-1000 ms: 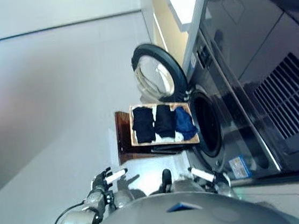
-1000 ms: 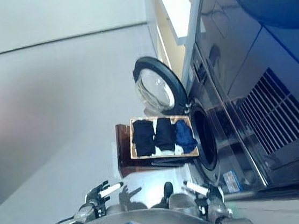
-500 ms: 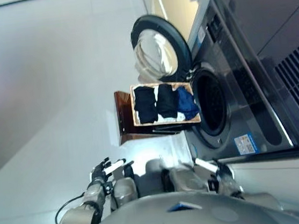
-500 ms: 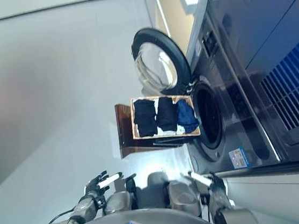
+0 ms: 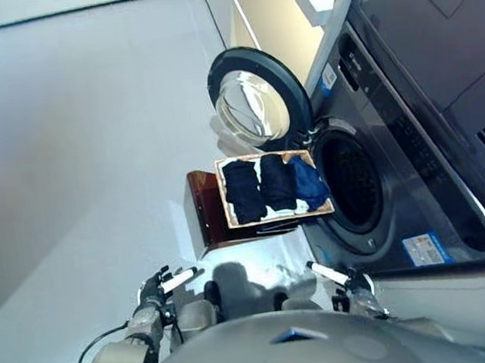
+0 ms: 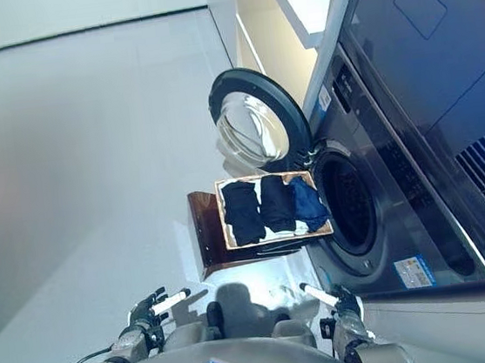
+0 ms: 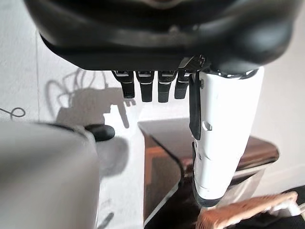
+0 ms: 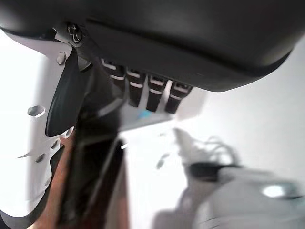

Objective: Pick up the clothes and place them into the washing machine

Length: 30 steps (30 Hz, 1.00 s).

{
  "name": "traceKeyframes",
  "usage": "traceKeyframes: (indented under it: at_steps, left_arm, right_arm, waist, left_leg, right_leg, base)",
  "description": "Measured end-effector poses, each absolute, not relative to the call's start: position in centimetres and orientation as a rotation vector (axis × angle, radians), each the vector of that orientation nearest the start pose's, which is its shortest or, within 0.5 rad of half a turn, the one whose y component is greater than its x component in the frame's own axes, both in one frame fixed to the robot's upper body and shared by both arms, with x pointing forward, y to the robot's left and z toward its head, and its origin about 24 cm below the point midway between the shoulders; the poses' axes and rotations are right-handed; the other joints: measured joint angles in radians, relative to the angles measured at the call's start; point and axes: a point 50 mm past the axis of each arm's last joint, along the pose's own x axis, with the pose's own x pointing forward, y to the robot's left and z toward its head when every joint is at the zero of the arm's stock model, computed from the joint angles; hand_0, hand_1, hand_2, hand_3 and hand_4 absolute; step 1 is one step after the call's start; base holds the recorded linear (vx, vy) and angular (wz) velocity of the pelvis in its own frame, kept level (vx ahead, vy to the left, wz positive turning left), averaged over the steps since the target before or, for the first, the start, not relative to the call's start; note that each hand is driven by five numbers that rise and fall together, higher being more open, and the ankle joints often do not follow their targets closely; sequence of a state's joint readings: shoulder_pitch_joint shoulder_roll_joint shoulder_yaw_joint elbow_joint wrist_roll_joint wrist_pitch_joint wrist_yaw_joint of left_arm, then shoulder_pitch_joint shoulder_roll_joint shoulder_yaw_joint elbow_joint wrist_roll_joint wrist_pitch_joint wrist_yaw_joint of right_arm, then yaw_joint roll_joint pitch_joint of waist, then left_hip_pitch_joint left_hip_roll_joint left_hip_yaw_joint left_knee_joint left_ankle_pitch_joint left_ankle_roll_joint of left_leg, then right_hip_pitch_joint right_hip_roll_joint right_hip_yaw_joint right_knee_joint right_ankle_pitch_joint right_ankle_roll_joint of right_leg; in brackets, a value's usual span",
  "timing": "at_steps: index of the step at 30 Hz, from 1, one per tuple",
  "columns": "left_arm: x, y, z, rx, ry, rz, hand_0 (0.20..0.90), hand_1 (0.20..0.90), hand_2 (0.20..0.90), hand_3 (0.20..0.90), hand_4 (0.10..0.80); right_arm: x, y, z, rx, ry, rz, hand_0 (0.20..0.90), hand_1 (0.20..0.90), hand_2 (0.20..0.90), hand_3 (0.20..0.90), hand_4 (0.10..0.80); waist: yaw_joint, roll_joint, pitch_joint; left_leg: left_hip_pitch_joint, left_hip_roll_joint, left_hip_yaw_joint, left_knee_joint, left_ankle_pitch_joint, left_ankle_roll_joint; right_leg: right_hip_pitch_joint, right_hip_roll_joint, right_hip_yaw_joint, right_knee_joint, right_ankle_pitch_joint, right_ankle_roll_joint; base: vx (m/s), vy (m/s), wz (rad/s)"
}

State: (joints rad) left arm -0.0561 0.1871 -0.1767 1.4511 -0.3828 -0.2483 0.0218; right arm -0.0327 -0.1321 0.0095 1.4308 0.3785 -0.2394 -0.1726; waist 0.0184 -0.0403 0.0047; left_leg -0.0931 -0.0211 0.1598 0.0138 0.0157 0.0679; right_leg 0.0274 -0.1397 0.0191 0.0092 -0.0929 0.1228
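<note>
A pale floor (image 5: 91,164) fronts the grey washing machine (image 5: 416,170), its round door (image 5: 256,105) swung open to the left. Just beside its drum, a basket (image 5: 323,212) on a brown stand (image 5: 205,225) holds three folded clothes (image 5: 274,185) in a left-to-right row. Nearer, the left hand (image 5: 154,290) and right hand (image 5: 346,282) hang spread and empty.

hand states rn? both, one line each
Left hand: open, fingers straight, holding nothing.
Right hand: open, fingers straight, holding nothing.
</note>
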Motion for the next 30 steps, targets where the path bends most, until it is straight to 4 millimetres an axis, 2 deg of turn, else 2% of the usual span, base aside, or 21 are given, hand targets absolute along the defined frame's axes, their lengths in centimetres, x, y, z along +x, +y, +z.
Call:
traceKeyframes:
  at_steps: [2,3,6,8,9,11,12,14,15,16,18,19,20,22,23,26,27,30]
  left_arm:
    - [7.8,22.4,-16.6,0.012,1.141,0.273,0.9,0.9,0.9,0.9,0.8]
    - [7.3,22.5,-16.6,0.015,1.153,0.275,0.9,0.9,0.9,0.9,0.8]
    - [6.6,22.7,-16.7,0.019,1.168,0.282,0.9,0.9,0.9,0.9,0.8]
    - [6.4,22.9,-16.7,0.023,1.173,0.285,0.9,0.9,0.9,0.9,0.8]
    - [6.2,23.1,-16.7,0.031,1.178,0.284,0.9,0.9,0.9,0.9,0.8]
    - [6.2,23.2,-16.6,0.044,1.18,0.276,0.9,0.9,0.9,0.9,0.8]
    - [6.3,23.3,-16.6,0.049,1.178,0.272,0.9,0.9,0.9,0.9,0.8]
    - [6.6,23.0,-16.6,0.048,1.173,0.255,0.9,0.9,0.9,0.9,0.8]
    - [6.9,22.9,-16.6,0.047,1.169,0.251,0.9,0.9,0.9,0.9,0.8]
    - [7.4,22.6,-16.6,0.047,1.16,0.231,0.9,0.9,0.9,0.9,0.8]
    - [7.7,22.5,-16.6,0.046,1.154,0.222,0.9,0.9,0.9,0.9,0.8]
    - [7.6,22.5,-16.6,0.048,1.155,0.223,0.9,0.9,0.9,0.9,0.8]
    - [7.5,22.6,-16.6,0.048,1.157,0.227,0.9,0.9,0.9,0.9,0.8]
    - [7.5,22.7,-16.6,0.048,1.159,0.23,0.9,0.9,0.9,0.9,0.8]
    - [7.3,22.7,-16.6,0.049,1.164,0.232,0.9,0.9,0.9,0.9,0.8]
    - [6.5,22.8,-16.7,0.053,1.19,0.248,0.9,0.9,0.9,0.9,0.8]
    - [6.2,22.9,-16.7,0.055,1.198,0.257,0.9,0.9,0.9,0.9,0.8]
    - [5.6,23.4,-16.7,0.058,1.211,0.282,0.9,0.9,0.9,0.9,0.8]
  right_arm:
    - [7.1,-21.9,-16.7,0.048,1.144,-0.512,0.9,0.9,0.9,0.9,0.8]
    - [6.8,-22.1,-16.8,0.044,1.154,-0.517,0.9,0.9,0.9,0.9,0.8]
    - [5.3,-22.2,-17.0,0.038,1.196,-0.531,0.9,0.9,0.9,0.9,0.8]
    - [4.3,-22.3,-17.1,0.034,1.228,-0.54,0.9,0.9,0.9,0.9,0.8]
    - [3.7,-22.4,-17.1,0.032,1.248,-0.547,0.9,0.9,0.9,0.9,0.8]
    - [3.6,-22.7,-17.1,0.031,1.253,-0.557,0.9,0.9,0.9,0.9,0.8]
    - [3.7,-22.8,-17.0,0.029,1.249,-0.559,0.9,0.9,0.9,0.9,0.8]
    - [4.4,-23.2,-16.9,0.025,1.225,-0.561,0.9,0.9,0.9,0.9,0.8]
    - [4.5,-23.3,-16.9,0.023,1.221,-0.561,0.9,0.9,0.9,0.9,0.8]
    - [5.7,-23.6,-16.6,0.022,1.186,-0.56,0.9,0.9,0.9,0.9,0.8]
    - [6.8,-23.6,-16.5,0.03,1.153,-0.558,0.9,0.9,0.9,0.9,0.8]
    - [6.9,-23.5,-16.5,0.032,1.149,-0.555,0.9,0.9,0.9,0.9,0.8]
    - [6.9,-23.5,-16.5,0.033,1.148,-0.555,0.9,0.9,0.9,0.9,0.8]
    - [6.5,-23.6,-16.5,0.033,1.155,-0.559,0.9,0.9,0.9,0.9,0.8]
    - [6.5,-23.7,-16.5,0.034,1.155,-0.564,0.9,0.9,0.9,0.9,0.8]
    - [6.5,-23.5,-16.5,0.039,1.157,-0.562,0.9,0.9,0.9,0.9,0.8]
    - [6.4,-23.5,-16.6,0.039,1.162,-0.562,0.9,0.9,0.9,0.9,0.8]
    - [6.3,-23.0,-16.7,0.05,1.16,-0.555,0.9,0.9,0.9,0.9,0.8]
  waist:
    - [-0.001,0.008,-0.008]
    - [-0.001,0.013,-0.012]
    - [-0.002,0.007,-0.023]
    - [-0.004,0.0,-0.035]
    - [-0.005,-0.004,-0.05]
    - [-0.006,-0.009,-0.052]
    - [-0.007,-0.012,-0.05]
    - [-0.009,0.002,-0.038]
    - [-0.013,0.006,-0.034]
    - [-0.02,0.022,-0.009]
    - [-0.035,0.03,0.028]
    - [-0.034,0.039,0.038]
    - [-0.032,0.043,0.045]
    - [-0.035,0.051,0.052]
    - [-0.033,0.061,0.066]
    - [-0.052,0.072,0.083]
    - [-0.062,0.067,0.084]
    - [-0.068,0.034,0.097]
  left_leg:
    - [-0.001,0.0,0.0,0.0,-0.008,-0.007]
    - [-0.001,0.0,0.001,0.001,-0.009,-0.009]
    - [-0.002,-0.001,0.001,-0.002,-0.009,-0.008]
    - [-0.002,-0.003,0.002,-0.006,-0.01,-0.004]
    - [0.001,-0.016,0.011,-0.012,-0.01,0.004]
    - [0.012,-0.015,0.016,-0.02,-0.007,0.012]
    - [0.025,-0.025,0.027,-0.024,-0.012,0.018]
    - [0.035,-0.014,0.029,-0.033,-0.02,0.028]
    - [0.036,-0.022,0.028,-0.034,-0.028,0.034]
    - [0.04,-0.018,0.03,-0.03,-0.027,0.049]
    - [0.068,-0.031,0.034,-0.035,-0.03,0.073]
    - [0.073,-0.038,0.042,-0.031,-0.038,0.09]
    - [0.07,-0.041,0.049,-0.035,-0.039,0.092]
    - [0.074,-0.048,0.055,-0.041,-0.04,0.097]
    - [0.075,-0.049,0.056,-0.043,-0.032,0.088]
    - [0.085,-0.062,0.034,-0.056,-0.025,0.081]
    - [0.086,-0.073,0.022,-0.062,-0.024,0.081]
    - [0.125,-0.093,-0.004,-0.089,-0.019,0.089]
  right_leg:
    - [0.0,-0.001,0.0,-0.001,-0.002,-0.001]
    - [-0.002,-0.004,0.002,-0.002,-0.007,-0.011]
    - [-0.006,-0.005,0.003,0.002,-0.008,-0.01]
    - [-0.011,-0.007,0.007,0.006,-0.003,-0.001]
    - [-0.018,-0.012,0.017,0.009,-0.001,0.003]
    - [-0.018,-0.014,0.022,0.026,-0.002,0.01]
    - [-0.031,-0.013,0.024,0.062,-0.004,0.013]
    - [-0.075,-0.011,0.027,0.161,-0.009,0.017]
    - [-0.093,-0.01,0.026,0.197,-0.007,0.018]
    - [-0.16,-0.01,0.023,0.333,-0.006,0.012]
    - [-0.206,-0.023,0.018,0.452,0.009,0.009]
    - [-0.243,-0.042,-0.003,0.496,0.024,-0.009]
    - [-0.247,-0.056,-0.037,0.512,0.018,-0.017]
    - [-0.262,-0.077,-0.079,0.485,0.006,-0.024]
    - [-0.261,-0.089,-0.089,0.415,0.012,-0.014]
    - [-0.241,-0.113,-0.078,0.188,0.064,0.056]
    - [-0.239,-0.118,-0.05,0.115,0.093,0.078]
    - [-0.241,-0.129,-0.049,0.022,0.182,0.069]
  base:
    - [0.059,0.049,-0.02]
    - [0.071,0.075,-0.03]
    - [0.069,0.089,-0.03]
    - [0.047,0.109,-0.09]
    - [0.053,0.14,-0.16]
    - [0.036,0.168,-0.2]
    - [0.015,0.248,-0.24]
    - [-0.028,0.207,-0.23]
    - [-0.042,0.14,-0.2]
    - [-0.017,0.129,-0.1]
    - [0.052,0.195,-0.13]
    - [0.146,0.12,-0.23]
    - [0.131,0.051,-0.16]
    - [0.125,-0.048,-0.04]
    - [0.21,-0.106,-0.16]
    - [0.204,-0.126,0.01]
    - [0.181,-0.139,0.26]
    - [0.131,-0.149,0.28]
